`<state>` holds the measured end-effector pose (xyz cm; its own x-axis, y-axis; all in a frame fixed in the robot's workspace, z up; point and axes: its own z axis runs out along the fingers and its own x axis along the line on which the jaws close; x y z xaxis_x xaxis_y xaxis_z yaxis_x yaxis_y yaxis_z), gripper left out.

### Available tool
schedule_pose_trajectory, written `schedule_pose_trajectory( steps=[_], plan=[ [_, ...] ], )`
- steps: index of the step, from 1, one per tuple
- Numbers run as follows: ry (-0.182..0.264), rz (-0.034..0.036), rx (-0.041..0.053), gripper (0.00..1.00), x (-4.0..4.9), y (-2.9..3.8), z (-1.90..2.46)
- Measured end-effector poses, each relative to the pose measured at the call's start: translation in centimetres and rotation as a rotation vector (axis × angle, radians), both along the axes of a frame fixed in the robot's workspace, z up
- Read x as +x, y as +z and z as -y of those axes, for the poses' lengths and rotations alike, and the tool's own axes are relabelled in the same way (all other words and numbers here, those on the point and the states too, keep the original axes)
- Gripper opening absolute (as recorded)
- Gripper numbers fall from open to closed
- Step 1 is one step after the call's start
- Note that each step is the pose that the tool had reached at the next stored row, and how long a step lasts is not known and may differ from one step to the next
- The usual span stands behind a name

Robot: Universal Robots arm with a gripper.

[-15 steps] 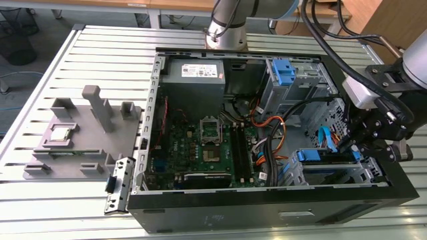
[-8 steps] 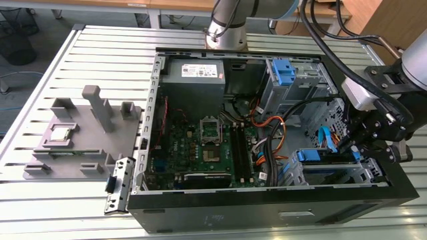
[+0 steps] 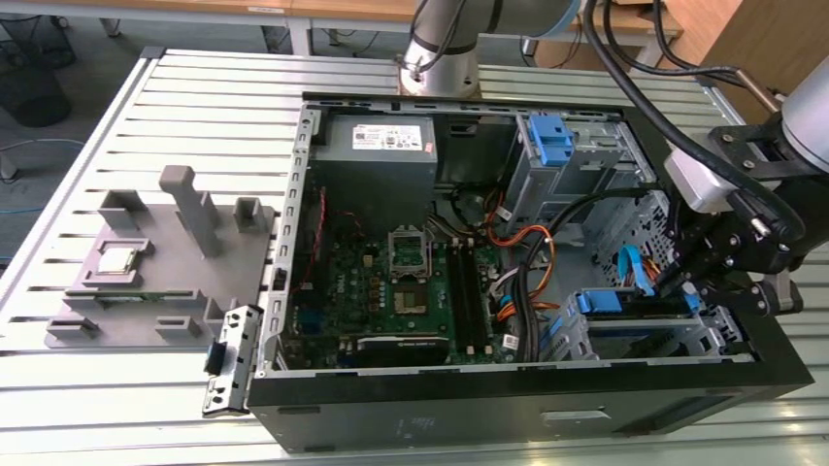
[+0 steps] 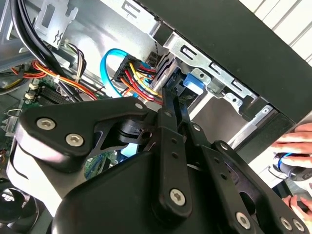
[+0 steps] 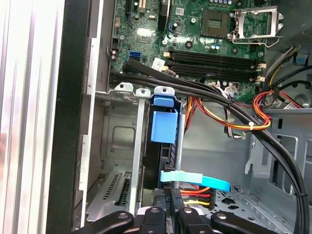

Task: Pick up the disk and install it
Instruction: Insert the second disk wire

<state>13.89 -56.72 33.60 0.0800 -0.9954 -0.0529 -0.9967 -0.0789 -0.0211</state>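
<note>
Fingers (image 4: 168, 105) pressed together, thin tips empty at back edge of disk (image 5: 163, 146), right by red-yellow plug (image 5: 197, 197).
Disk stands on edge in drive cage (image 5: 124, 141) at front corner of computer case (image 3: 518, 408), blue rail tab (image 5: 163, 124) showing.
Step in hand looks like install: disk sits mostly inside slot.
Blue cable (image 5: 195, 178) crosses near fingertips.
Next move needs straight, gentle push; cables must stay out of way.
Case rests on ribbed surface (image 3: 194, 97).
</note>
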Motion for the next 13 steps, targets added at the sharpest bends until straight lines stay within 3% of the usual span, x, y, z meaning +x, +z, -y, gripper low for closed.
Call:
schedule_pose_trajectory(
  steps=[13],
  plan=[
    [-0.041, 0.0001, -0.0007, 0.16, 0.03, -0.2, 0.13]
  ],
)
